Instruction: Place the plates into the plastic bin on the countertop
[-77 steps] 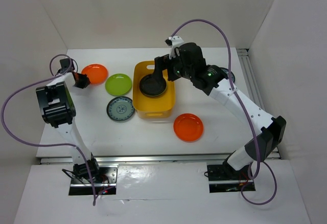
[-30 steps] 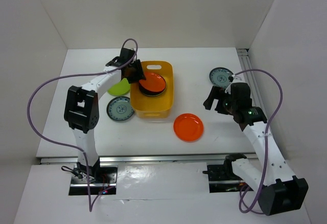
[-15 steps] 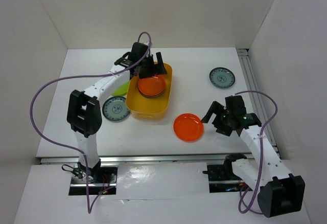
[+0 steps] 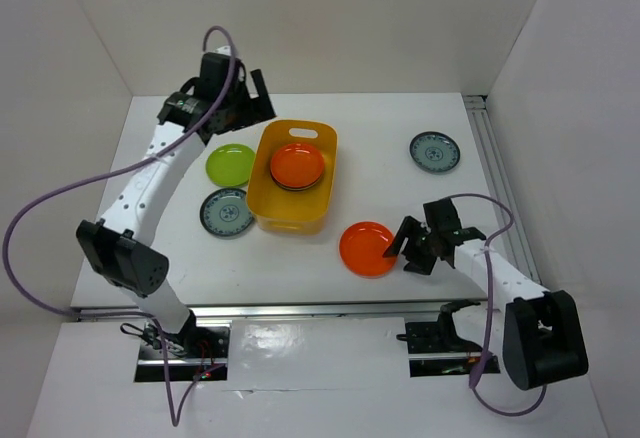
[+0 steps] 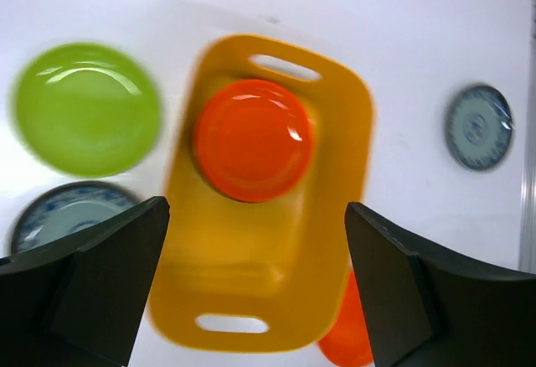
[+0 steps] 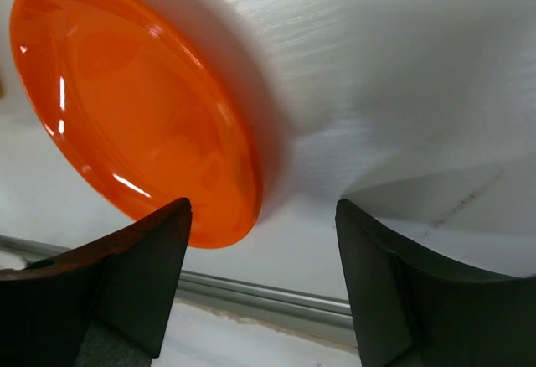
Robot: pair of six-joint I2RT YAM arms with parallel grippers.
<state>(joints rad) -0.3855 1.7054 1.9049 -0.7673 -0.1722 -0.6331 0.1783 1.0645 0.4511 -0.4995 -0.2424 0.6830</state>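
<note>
The yellow-orange plastic bin point(image 4: 322, 198) stands on the white countertop point(image 4: 380, 123), a little left of the middle. Inside it lies one orange plate point(image 4: 297, 164), and under this plate the dark edge of a black plate point(image 4: 285, 186) is visible. The left gripper point(image 5: 255, 206) hangs high above the bin with its jaws wide apart and nothing between them. On the left of the bin are a lime green plate point(image 4: 231, 164) and, nearer to the arm bases, a grey-blue patterned plate point(image 4: 227, 212), which is just beside the bin wall. A second patterned plate point(image 4: 435, 151) lies well apart, on the far right. A second orange plate point(image 4: 368, 248) rests on the countertop in front of the bin. The right gripper point(image 6: 261, 204) is low, just beside the right edge of this plate, with its jaws spread and holding nothing.
</note>
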